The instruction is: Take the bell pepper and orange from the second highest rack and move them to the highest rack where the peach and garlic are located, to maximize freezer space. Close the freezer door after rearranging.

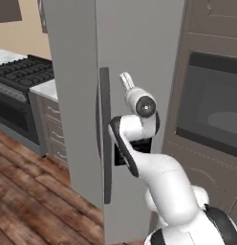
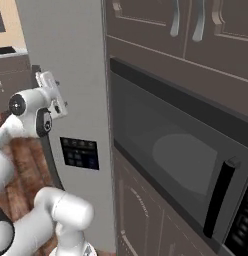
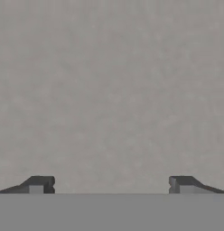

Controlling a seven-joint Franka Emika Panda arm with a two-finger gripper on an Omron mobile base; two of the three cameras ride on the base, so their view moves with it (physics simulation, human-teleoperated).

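Freezer (image 1: 139, 43), tall and plain grey, stands centre in the left base view, between a black stove (image 1: 22, 76) at far left and a dark built-in oven (image 1: 211, 110) at right. Freezer door (image 1: 77, 95) appears partly open, its long black handle (image 1: 105, 139) running down the edge. Arm's wrist sits just beside that handle, against the door front. In the right base view a dark control panel (image 2: 80, 153) is set into the grey front. Pincer (image 3: 111, 185) faces a flat grey surface at close range, jaws spread wide with nothing between them.
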